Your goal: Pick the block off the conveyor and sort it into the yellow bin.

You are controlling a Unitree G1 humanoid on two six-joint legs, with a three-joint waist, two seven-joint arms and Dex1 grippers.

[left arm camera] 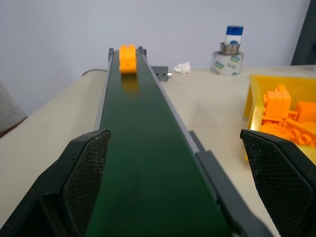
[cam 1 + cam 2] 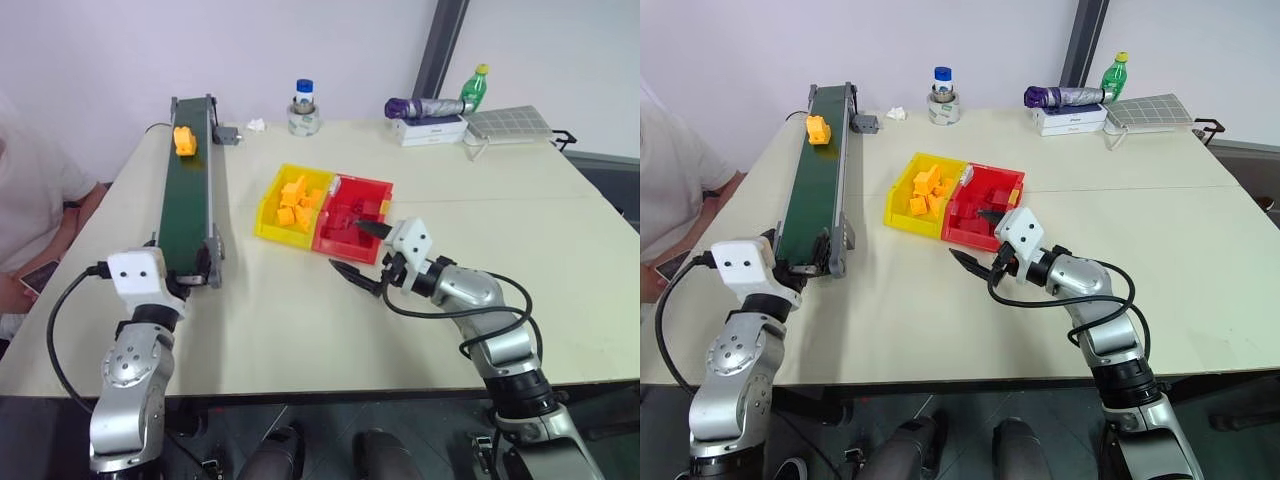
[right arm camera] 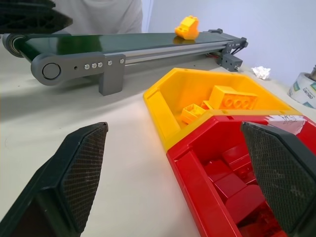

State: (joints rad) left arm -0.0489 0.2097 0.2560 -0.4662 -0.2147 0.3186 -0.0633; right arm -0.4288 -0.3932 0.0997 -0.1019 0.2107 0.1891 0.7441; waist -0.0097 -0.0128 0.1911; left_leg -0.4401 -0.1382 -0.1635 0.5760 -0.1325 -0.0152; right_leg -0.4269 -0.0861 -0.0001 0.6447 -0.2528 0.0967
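Observation:
A yellow-orange block (image 2: pixel 185 139) rides at the far end of the long dark green conveyor (image 2: pixel 186 205), also seen as the block (image 1: pixel 127 59) straight ahead in the left wrist view. My left gripper (image 1: pixel 174 134) is open, level at the belt's near end, its fingers (image 1: pixel 84 182) straddling the belt. The yellow bin (image 2: pixel 268 207) holds several orange blocks and is joined to a red bin (image 2: pixel 372 190). My right gripper (image 2: pixel 362 252) hovers open just in front of the red bin, pointing toward the bins.
A person (image 2: pixel 25 200) sits at the table's left edge with a phone (image 2: pixel 40 275). At the far edge stand a tape roll with a bottle (image 2: pixel 303 110), a crumpled tissue (image 2: pixel 256 125), a purple umbrella (image 2: pixel 425 107), a green bottle (image 2: pixel 474 88) and a grey panel (image 2: pixel 510 122).

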